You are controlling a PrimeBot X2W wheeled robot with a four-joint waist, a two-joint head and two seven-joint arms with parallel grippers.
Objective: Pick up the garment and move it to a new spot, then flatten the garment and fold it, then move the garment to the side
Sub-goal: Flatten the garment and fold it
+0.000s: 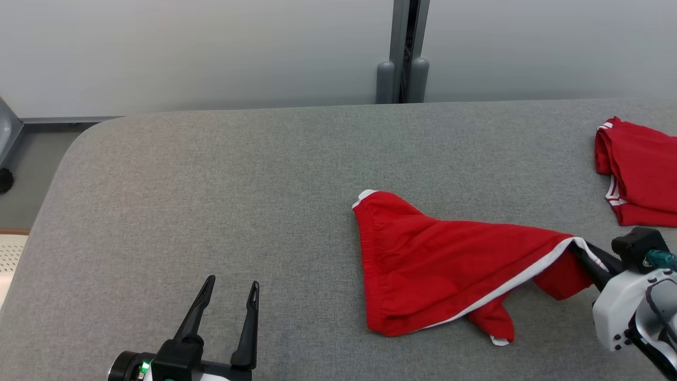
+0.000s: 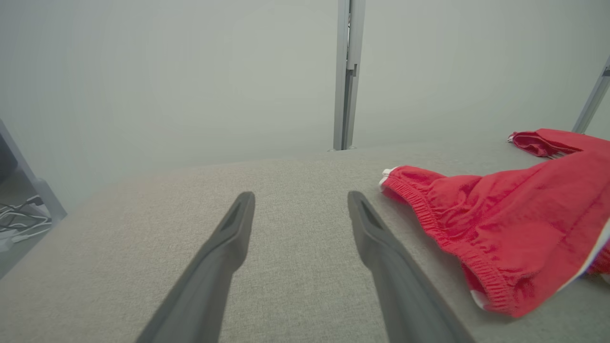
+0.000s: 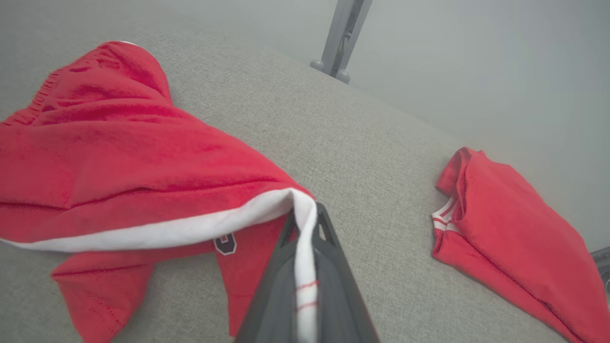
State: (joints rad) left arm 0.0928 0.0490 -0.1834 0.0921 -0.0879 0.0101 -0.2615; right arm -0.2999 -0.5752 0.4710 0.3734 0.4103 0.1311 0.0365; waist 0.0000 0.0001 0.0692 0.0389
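Note:
A red garment point(image 1: 449, 264) with white trim, a pair of shorts, lies spread on the grey table, its elastic waistband toward the left. My right gripper point(image 1: 579, 248) is shut on the garment's white-edged hem at the right and holds that corner lifted off the cloth surface. In the right wrist view the white trim point(image 3: 305, 247) runs between the closed fingers, with the garment point(image 3: 109, 157) draped off to the left. My left gripper point(image 1: 232, 291) stands open near the front left, nothing between its fingers, well left of the garment point(image 2: 514, 224).
A second red garment point(image 1: 640, 174) with white stripes lies folded at the table's far right edge point(image 3: 514, 238). The grey table point(image 1: 211, 185) has a rounded left corner. A metal post point(image 1: 402, 53) stands behind the table against the pale wall.

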